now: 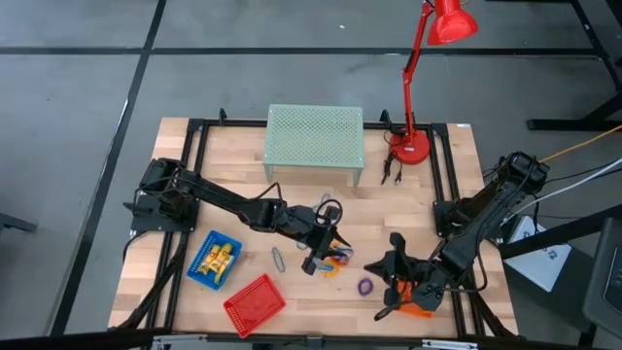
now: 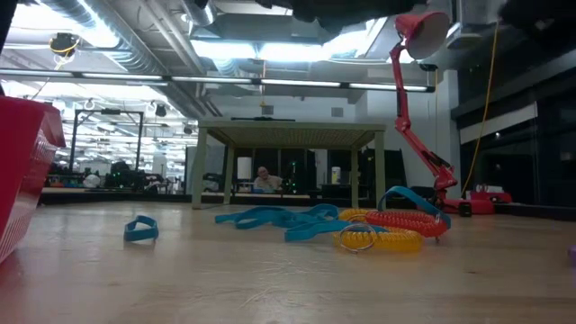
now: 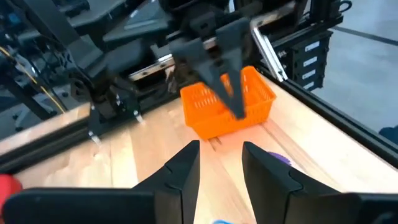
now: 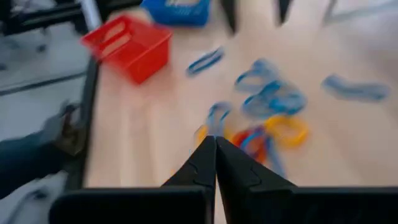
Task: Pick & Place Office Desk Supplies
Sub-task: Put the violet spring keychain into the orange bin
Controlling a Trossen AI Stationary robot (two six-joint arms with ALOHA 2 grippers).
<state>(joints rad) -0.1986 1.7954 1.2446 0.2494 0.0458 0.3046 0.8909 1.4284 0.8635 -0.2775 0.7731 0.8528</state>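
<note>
The loose supplies lie in a pile (image 1: 335,261) at the table's middle: blue loops (image 2: 270,218), a yellow coil ring (image 2: 378,239) and a red-orange coil ring (image 2: 405,222). A single blue loop (image 2: 141,229) and a purple ring (image 1: 365,287) lie apart from it. Yellow pieces sit in the blue basket (image 1: 216,261). My left gripper (image 1: 313,261) (image 3: 221,168) is open above the pile's left side. My right gripper (image 1: 374,264) (image 4: 216,146) is shut and points at the pile from the right, with nothing seen between its fingers.
The orange basket (image 1: 413,297) (image 3: 227,109) stands under the right arm at the near right. A red basket (image 1: 255,303) (image 4: 127,46) sits at the near edge. Far off stand a green mesh stand (image 1: 315,141) and a red desk lamp (image 1: 413,146).
</note>
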